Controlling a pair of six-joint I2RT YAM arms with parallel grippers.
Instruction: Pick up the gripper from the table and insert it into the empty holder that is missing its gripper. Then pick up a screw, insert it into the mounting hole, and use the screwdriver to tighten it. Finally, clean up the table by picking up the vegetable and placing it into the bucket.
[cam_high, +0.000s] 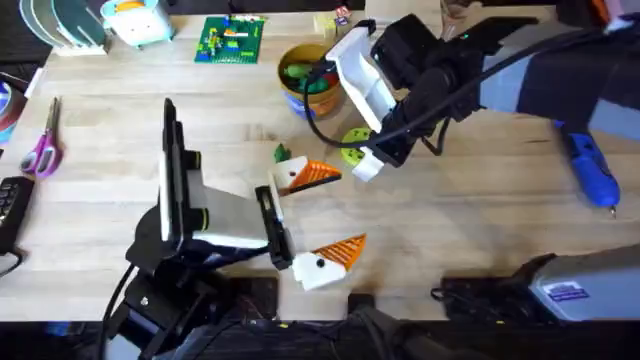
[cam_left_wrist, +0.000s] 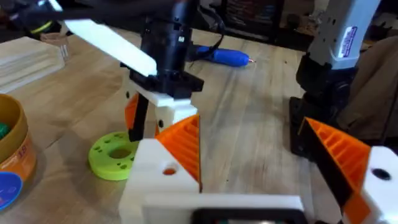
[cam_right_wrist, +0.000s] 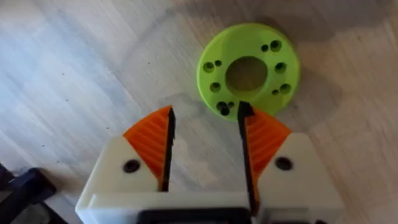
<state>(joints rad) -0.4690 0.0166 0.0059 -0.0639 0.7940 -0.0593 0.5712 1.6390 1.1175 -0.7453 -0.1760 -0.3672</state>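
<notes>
The right gripper (cam_right_wrist: 205, 118) hangs tips-down with its orange fingers moderately parted and nothing between them, one tip over the near rim of the lime-green disc (cam_right_wrist: 249, 71) at mid-table. The left gripper (cam_high: 322, 215) lies wide open just beside it, empty, an orange finger on each white mount. Insertion looks done, so this seems to be the screw pick-up, though I cannot tell whether a screw sits in the disc; next comes a fine pinch. The screwdriver (cam_high: 592, 170) lies by the table's right edge, the vegetable (cam_high: 281, 153) left of the disc, and the bucket (cam_high: 290, 88) towards the far edge
</notes>
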